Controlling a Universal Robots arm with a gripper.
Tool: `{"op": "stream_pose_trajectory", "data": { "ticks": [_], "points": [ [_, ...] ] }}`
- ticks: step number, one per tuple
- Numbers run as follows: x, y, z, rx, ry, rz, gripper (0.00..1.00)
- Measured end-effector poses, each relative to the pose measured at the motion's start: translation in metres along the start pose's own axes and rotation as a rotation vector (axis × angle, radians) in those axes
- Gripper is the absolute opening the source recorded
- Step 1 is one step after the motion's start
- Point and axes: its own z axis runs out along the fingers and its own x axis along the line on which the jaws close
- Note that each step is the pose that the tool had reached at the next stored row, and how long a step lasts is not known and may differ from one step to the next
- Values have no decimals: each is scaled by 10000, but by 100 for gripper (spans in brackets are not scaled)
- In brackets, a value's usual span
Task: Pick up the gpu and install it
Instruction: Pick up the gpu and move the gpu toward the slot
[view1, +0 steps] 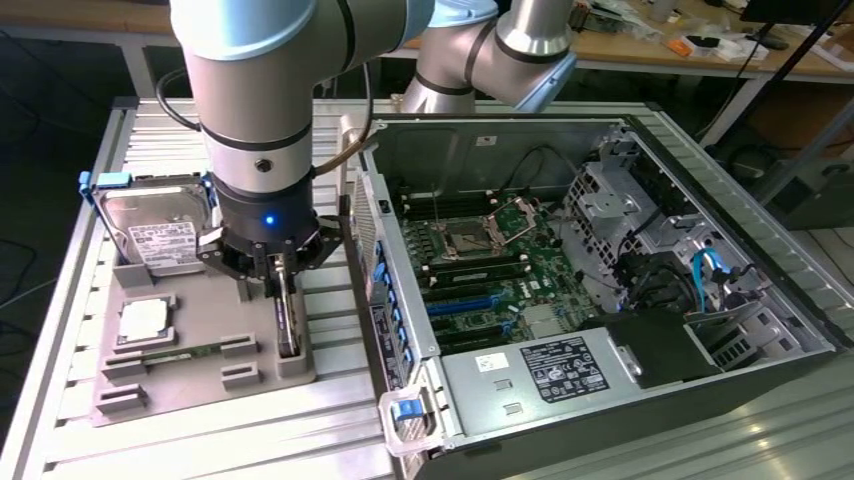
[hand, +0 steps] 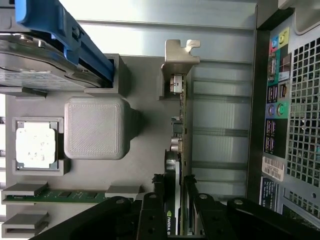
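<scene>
The open computer case (view1: 641, 140) lies on the slatted bench (view1: 147, 140), and a grey tray (view1: 200, 385) is set beside it. The gpu (view1: 286, 325) stands on edge in a slot of that tray. The pincer (view1: 276, 275) is set astride it, and the card is already pinched. For a sound pick, the grip is best centred and square across the card's thickness, and any lift kept straight so the bracket clears its slot. Printed labels are seen on the hard drive (view1: 154, 235) and the power supply (view1: 567, 365). None of it can be read.
</scene>
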Motion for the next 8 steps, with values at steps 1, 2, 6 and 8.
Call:
{"op": "stream_pose_trajectory", "data": {
  "ticks": [1,2,6,8],
  "points": [
    [0,0,-1,-1,-3,0,27],
    [0,0,-10,-1,-2,0,27],
    [1,3,-96,32,3,0,27],
    [1,4,-128,44,3,0,27]
  ]
}}
